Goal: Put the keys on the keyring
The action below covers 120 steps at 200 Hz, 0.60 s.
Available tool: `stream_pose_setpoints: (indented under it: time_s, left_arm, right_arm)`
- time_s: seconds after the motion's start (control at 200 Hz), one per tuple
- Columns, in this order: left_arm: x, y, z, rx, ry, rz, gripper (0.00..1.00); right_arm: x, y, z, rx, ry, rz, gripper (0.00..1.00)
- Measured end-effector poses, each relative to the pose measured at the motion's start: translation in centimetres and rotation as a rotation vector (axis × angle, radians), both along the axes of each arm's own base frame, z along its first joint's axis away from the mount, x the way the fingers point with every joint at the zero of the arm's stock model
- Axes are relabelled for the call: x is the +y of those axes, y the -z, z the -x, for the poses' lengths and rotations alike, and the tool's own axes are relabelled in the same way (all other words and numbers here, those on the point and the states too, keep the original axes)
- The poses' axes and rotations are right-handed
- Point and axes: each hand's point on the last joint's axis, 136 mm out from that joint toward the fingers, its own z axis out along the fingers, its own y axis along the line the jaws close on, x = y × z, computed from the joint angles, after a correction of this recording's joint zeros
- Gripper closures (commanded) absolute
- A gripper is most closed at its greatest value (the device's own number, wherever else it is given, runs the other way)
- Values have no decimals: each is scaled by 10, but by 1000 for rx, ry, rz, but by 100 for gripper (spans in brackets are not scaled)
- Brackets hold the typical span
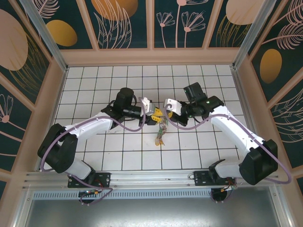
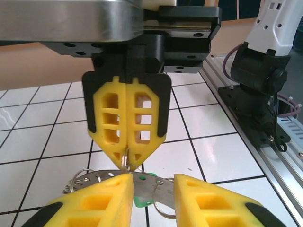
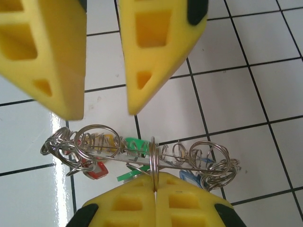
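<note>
White-tiled counter (image 1: 142, 156) with black grid lines, dark teal wall panels (image 1: 125, 23) printed with peach and gold leaf and flower motifs, pale wooden frame (image 1: 151, 56) round the panels, aluminium corner posts (image 1: 42, 33), aluminium rail (image 1: 151, 177) along the near edge, glare on tiles.

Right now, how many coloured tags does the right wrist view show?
At least 5: red and yellow tags at the bunch's left end, two green tags mid-bunch, blue tag at right; rings may hide more.

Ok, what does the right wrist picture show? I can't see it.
Two yellow right fingers, shut, pinch a wire ring at the bottom edge. Keys with red, yellow, green and blue tags and many small rings spread sideways from it. The left fingers reach in from the top, open, above a white tiled table.
</note>
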Motion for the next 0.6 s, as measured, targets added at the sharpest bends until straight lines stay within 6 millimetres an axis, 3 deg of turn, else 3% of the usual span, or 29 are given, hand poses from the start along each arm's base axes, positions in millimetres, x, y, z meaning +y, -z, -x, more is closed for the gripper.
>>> stream_pose_setpoints:
  time_s: [0.2, 0.601]
  left_arm:
    - [-6, 22, -5, 2, -19, -47, 71]
    - [-12, 26, -8, 6, -28, -42, 73]
  right_arm:
    - [-2, 14, 2, 52, 19, 53, 100]
    - [-2, 21, 0, 77, 23, 71, 100]
